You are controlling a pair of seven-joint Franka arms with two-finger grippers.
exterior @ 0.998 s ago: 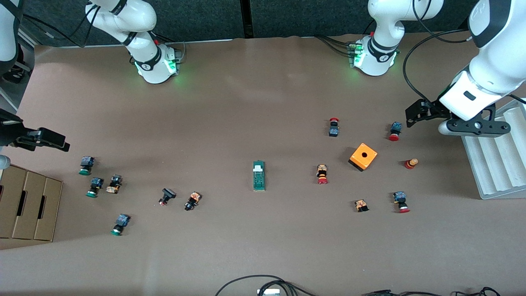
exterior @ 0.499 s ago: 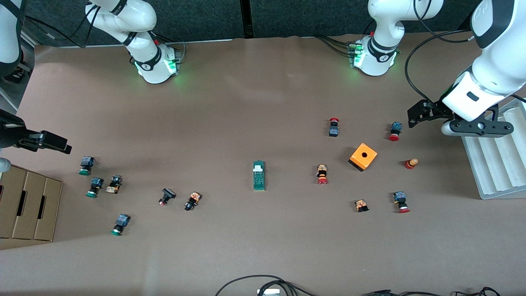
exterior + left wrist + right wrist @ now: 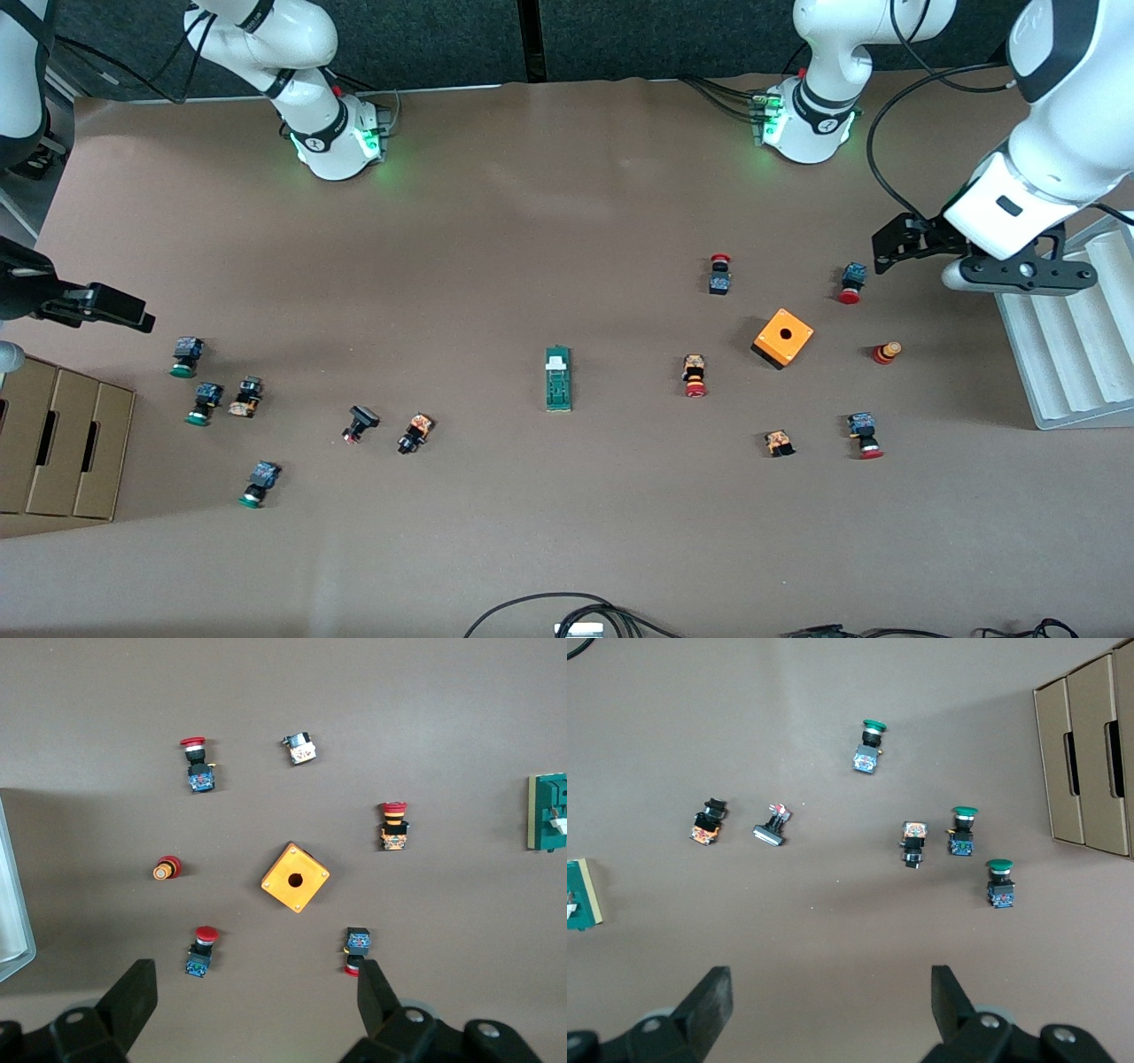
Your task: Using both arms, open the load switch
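We see the load switch lying flat on the brown table, about midway between the two arms' ends, its white end piece turned toward the robots' bases. Nothing touches it.

Our left gripper hangs in the air at the left arm's end of the table, just beside the white ridged tray and over the table near a red-capped push button. Its fingers stand wide apart and hold nothing. Below it in the left wrist view lie the orange cube with a hole in its top face and several red-capped buttons scattered around it; the load switch shows only at the edge there.

Our right gripper hovers at the right arm's end, over the table just above the green-capped push buttons and near the cardboard boxes. Its fingers are also spread wide and empty. Both grippers are well apart from the load switch.
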